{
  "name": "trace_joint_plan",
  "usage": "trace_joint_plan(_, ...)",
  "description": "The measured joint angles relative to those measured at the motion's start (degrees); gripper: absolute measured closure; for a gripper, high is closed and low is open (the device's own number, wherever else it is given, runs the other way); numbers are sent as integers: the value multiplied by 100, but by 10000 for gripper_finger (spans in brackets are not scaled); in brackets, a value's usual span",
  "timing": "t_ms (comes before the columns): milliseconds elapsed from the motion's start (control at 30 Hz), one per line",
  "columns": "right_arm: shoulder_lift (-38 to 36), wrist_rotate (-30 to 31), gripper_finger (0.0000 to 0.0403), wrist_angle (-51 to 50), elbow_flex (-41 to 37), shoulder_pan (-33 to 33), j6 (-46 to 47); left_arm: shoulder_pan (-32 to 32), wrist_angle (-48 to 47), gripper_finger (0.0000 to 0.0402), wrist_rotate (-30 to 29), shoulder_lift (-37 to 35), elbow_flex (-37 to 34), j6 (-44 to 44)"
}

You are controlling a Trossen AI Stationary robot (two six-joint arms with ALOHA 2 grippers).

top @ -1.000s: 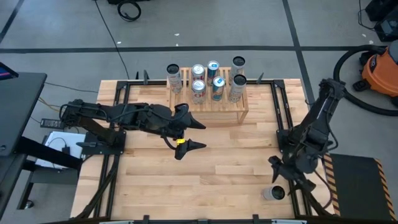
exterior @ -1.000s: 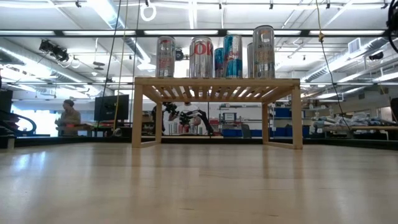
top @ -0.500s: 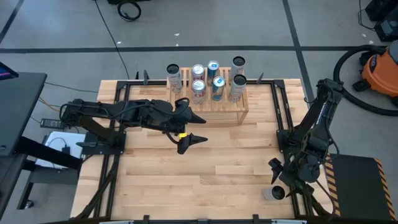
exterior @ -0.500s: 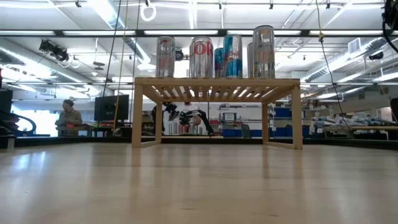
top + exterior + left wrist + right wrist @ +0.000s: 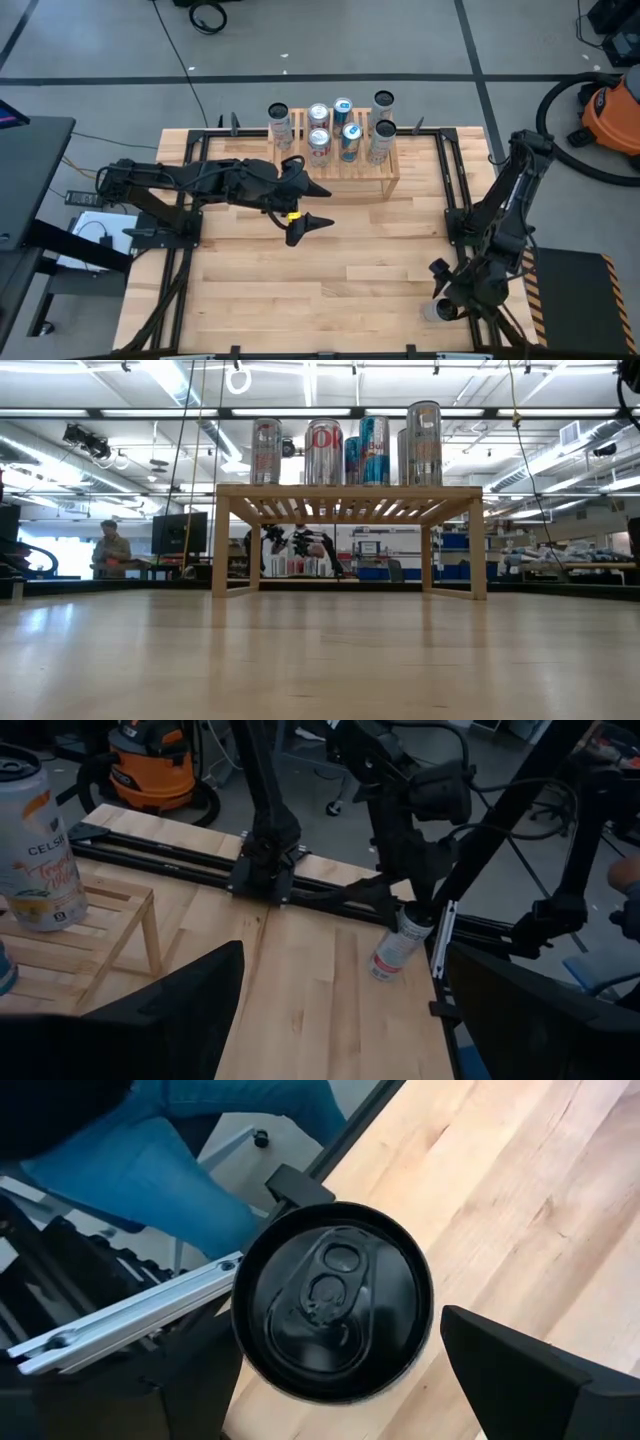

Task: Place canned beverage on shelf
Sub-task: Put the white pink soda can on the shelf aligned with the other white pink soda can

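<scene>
Hovering directly over a lone can, right gripper, near the table's front-right corner in the high view. Seen through the right wrist camera: the can's black top squarely between the two dark fingers, jaws spread wide on either side, gripping nothing, no contact visible. Standing upright, long axis vertical, so straight down from the jaws lies the can; judged a plain descent and squeeze next. Confirmed from the left wrist view: can erect at the table edge, just beside the metal rail.

Far nearer, the right arm. Parked mid-table, left gripper, jaws parted and empty, just at 7 o'clock of the shelf in the high view.

Standing at the table's far edge, about 11 o'clock from the can and well apart, the shelf, already carrying seven cans clustered along its slatted top. Free room apparently on the front part of the slats, judged from above.

Possibly in the way: the rail close against the can for the outer finger, and the left arm's reach in front of the shelf's left half.
</scene>
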Motion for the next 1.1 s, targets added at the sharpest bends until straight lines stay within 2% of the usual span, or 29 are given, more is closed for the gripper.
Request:
trace_joint_plan(767, 291, 8, 62, 515, -2, -1, 255, 0, 250, 56, 4, 0, 0, -2)
trace_joint_plan(1100, 441, 46, 112, 517, 2, -3, 206, 0, 247, 56, 4, 0, 0, 2)
